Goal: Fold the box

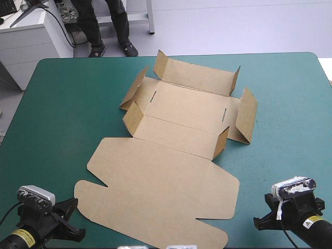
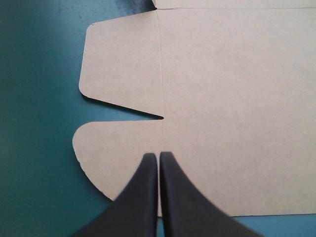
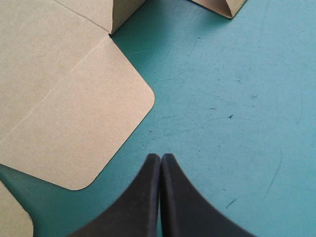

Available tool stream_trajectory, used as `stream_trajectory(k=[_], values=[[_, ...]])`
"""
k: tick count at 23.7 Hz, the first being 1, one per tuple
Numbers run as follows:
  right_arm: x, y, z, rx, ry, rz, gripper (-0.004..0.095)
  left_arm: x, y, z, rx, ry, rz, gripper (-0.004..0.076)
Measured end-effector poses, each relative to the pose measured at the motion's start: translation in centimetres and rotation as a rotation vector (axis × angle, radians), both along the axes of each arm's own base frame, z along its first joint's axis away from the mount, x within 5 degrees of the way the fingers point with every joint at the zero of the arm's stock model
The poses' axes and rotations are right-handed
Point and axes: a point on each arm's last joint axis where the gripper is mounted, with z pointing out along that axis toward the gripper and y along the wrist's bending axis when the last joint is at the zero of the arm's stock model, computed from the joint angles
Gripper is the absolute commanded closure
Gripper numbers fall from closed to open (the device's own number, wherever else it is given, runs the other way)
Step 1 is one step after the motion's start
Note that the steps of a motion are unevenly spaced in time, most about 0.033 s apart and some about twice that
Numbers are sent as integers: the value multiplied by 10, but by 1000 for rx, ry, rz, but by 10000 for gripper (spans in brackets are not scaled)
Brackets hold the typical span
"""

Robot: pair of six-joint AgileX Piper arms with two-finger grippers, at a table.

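Frankly, neither wrist view gives me the whole box (image 1: 171, 155). The left one cuts off everything beyond the flat lid's corner. The right one shows only one rounded flap, part of a second and slivers of the raised walls. In the high view the sheet's nearest edge runs to the picture's bottom edge and is partly cut off there.

My left fingers (image 2: 148, 170) are pressed together in a point. Their tips are in the air, well above the table, beside the lid's rounded tab. They do not touch the board. My right fingers (image 3: 150, 170) are also together. They sit over the bare counter (image 1: 62, 114), beside the rounded flap and apart from it.

The box lies mid-counter between my arms. It is plain brown board, matt, scored with straight creases. Its far half has walls and side flaps partly raised, with two thin slots in the base. Its near half lies flat, with rounded corners and wedge-shaped notches. The teal-green cover near my right fingers is finely scratched.
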Motion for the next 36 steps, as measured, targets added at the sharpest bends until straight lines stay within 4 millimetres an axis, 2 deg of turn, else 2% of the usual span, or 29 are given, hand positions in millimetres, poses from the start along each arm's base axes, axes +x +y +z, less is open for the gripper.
stream_trajectory(k=[12, 15, 19, 21, 22, 27, 31, 36], values=[[0, 0, 2, -23, -13, 19, 925, 0, 0, 0, 0, 0, 0, 732], [3, -1, 25, -22, -58, 8, 925, 0, 0, 0, 0, 0, 0, 732], [25, -2, 61, 49, 23, -49, 907, 0, 0, 0, 0, 0, 0, 732], [42, -3, 79, 70, 76, -65, 903, 0, 0, 0, 1, 2, 0, 732], [56, -5, 87, 83, 125, -83, 903, 0, 0, 0, 1, 3, 0, 732], [94, -5, 105, 91, 211, -96, 903, 0, 0, 0, 1, 3, 0, 732], [128, -1, 107, 109, 304, -97, 903, 0, 0, 0, 5, 1, -3, 732], [163, 23, 107, 140, 366, -58, 903, 0, 0, 0, 5, 1, -3, 732]])
